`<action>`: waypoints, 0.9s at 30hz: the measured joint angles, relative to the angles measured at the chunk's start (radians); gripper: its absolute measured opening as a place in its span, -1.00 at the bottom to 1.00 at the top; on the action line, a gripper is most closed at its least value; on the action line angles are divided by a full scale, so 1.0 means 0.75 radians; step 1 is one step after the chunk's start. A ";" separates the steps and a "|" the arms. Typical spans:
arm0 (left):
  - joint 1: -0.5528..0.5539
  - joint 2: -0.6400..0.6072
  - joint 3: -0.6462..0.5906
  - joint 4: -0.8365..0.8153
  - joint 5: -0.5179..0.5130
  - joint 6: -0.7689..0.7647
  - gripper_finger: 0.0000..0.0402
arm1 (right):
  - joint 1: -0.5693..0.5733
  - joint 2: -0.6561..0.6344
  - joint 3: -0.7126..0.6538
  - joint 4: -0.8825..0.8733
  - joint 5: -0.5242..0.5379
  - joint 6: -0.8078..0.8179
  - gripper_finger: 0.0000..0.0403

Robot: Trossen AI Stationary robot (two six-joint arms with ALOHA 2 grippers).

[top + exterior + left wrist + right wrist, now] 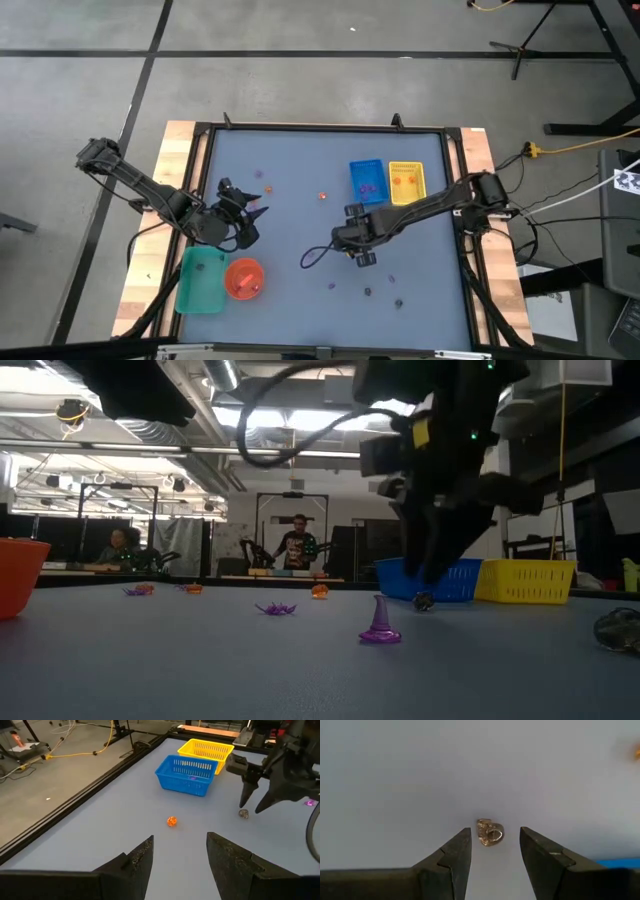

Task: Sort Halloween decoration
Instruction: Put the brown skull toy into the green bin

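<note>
Grey decoration piece (490, 832) lies on the table between the right tool's (495, 852) open fingers.

My right gripper (491, 852) points straight down near the table's middle, its fingers (452, 855) parted just above the surface, arm reaching in from the right edge. My left gripper (179, 855) waits open, raised at the left.

Even overhead light falls on the table (300, 180), leaving only soft, faint shadows. In the low view ceiling strip lights (300, 420) glare, so the arm (450, 460) reads as a dark silhouette. The near fingers (455, 857) look dark.
</note>
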 joint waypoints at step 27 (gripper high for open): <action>0.000 0.000 0.000 0.000 0.002 0.002 -0.17 | -0.101 0.072 0.001 0.013 -0.128 0.005 -0.18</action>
